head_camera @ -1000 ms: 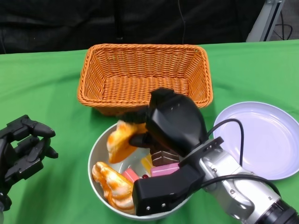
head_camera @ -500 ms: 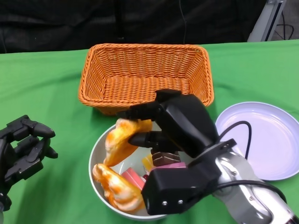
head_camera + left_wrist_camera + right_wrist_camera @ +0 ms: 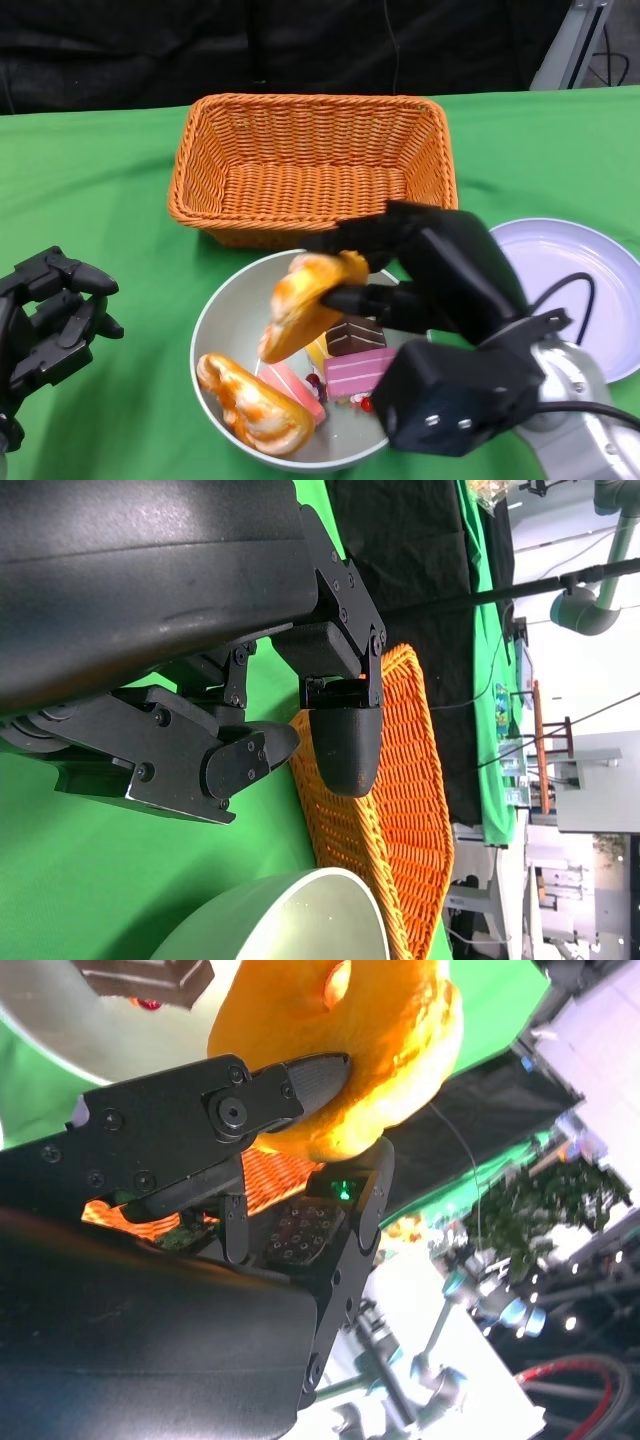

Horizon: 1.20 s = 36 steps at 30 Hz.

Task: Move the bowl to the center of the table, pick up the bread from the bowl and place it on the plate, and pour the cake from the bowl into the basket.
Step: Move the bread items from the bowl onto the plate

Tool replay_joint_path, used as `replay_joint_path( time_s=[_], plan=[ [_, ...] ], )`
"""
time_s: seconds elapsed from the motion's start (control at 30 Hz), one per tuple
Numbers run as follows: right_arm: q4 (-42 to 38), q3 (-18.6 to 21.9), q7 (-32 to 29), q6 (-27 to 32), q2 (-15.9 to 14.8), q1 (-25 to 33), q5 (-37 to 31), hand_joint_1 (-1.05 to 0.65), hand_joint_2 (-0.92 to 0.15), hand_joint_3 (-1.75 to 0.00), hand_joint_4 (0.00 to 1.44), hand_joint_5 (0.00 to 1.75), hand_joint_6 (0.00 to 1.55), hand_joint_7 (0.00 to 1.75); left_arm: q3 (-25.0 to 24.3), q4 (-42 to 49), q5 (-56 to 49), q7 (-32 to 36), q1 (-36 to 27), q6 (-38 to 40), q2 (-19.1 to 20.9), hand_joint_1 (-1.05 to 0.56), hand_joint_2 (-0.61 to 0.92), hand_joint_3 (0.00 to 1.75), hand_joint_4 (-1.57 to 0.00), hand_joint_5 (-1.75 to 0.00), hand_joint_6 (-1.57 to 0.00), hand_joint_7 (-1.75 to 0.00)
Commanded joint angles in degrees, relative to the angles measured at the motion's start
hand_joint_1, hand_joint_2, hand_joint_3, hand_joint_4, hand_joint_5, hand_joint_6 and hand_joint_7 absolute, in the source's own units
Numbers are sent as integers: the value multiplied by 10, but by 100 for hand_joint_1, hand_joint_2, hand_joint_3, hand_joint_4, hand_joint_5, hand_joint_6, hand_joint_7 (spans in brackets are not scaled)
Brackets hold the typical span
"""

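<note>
Head view showed our right hand (image 3: 415, 275) pinching an orange bread roll (image 3: 305, 300) between thumb and fingers, the roll lifted above the grey bowl (image 3: 215, 320) and tilted, its lower end hanging over the bowl's middle. Just below that hand, inside the bowl, we saw a chocolate-topped cake slice (image 3: 352, 335) and a pink cake slice (image 3: 358, 372) beside it, with another pink piece (image 3: 290, 385) further toward our left hand. A second bread roll (image 3: 250, 400) lay in the bowl on the side nearest our left hand. Beyond our right hand stood the orange wicker basket (image 3: 310, 160), and the pale plate (image 3: 590, 290) lay on its outer side, partly hidden by the hand. In the right wrist view, a fingertip (image 3: 305, 1080) pressed into the roll's (image 3: 350, 1040) crust. Our left hand (image 3: 45, 320) hovered well apart from the bowl over the green cloth (image 3: 90, 200), fingers curled inward and holding nothing.
</note>
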<state>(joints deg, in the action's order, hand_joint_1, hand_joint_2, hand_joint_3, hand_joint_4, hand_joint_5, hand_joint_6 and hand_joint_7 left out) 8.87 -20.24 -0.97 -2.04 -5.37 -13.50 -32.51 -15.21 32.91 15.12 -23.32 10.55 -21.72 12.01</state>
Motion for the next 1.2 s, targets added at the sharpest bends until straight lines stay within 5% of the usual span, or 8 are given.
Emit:
replay_joint_path(
  time_s=[0.03, 0.23, 0.33, 0.43, 0.7, 1.03, 1.2],
  plan=[
    [11, 29, -3, -15, -11, 14, 26, -22, -92, -8, 65, 151, 120, 15, -3, -2, 0, 0, 0, -1, 11, -2, 75, 74, -68, -156, -76, -122],
    [64, 77, 14, 36, -24, 34, 25, -25, -92, -13, 65, 148, 116, 21, -4, -5, 1, -2, -2, 0, 13, -2, 76, 72, -67, -155, -76, -120],
    [83, 113, 27, 78, -29, 47, 38, -30, -92, -15, 65, 154, 96, 64, -5, -7, 1, -1, -3, 0, 13, -2, 76, 70, -68, -155, -77, -120],
    [90, 132, 31, 97, -33, 55, 42, -31, -92, -16, 66, 157, 91, 75, -6, -6, 2, -3, -3, -1, 13, -2, 76, 71, -69, -154, -77, -120],
    [56, 194, 8, 108, -61, 81, 40, -26, -92, -16, 79, 174, 88, 78, -8, 3, 1, -1, 2, -2, 18, -1, 76, 71, -68, -155, -76, -121],
    [-20, 205, 27, 145, -109, 95, 33, -21, -92, -12, 74, 174, 94, 67, -11, 27, 2, -8, 13, -15, 22, 0, 77, 72, -68, -156, -76, -120],
    [-67, 200, 38, 167, -122, 75, 37, -25, -92, -12, 73, 175, 80, 114, -11, 27, 2, -6, 11, -14, 22, -1, 76, 70, -68, -155, -77, -119]
  ],
)
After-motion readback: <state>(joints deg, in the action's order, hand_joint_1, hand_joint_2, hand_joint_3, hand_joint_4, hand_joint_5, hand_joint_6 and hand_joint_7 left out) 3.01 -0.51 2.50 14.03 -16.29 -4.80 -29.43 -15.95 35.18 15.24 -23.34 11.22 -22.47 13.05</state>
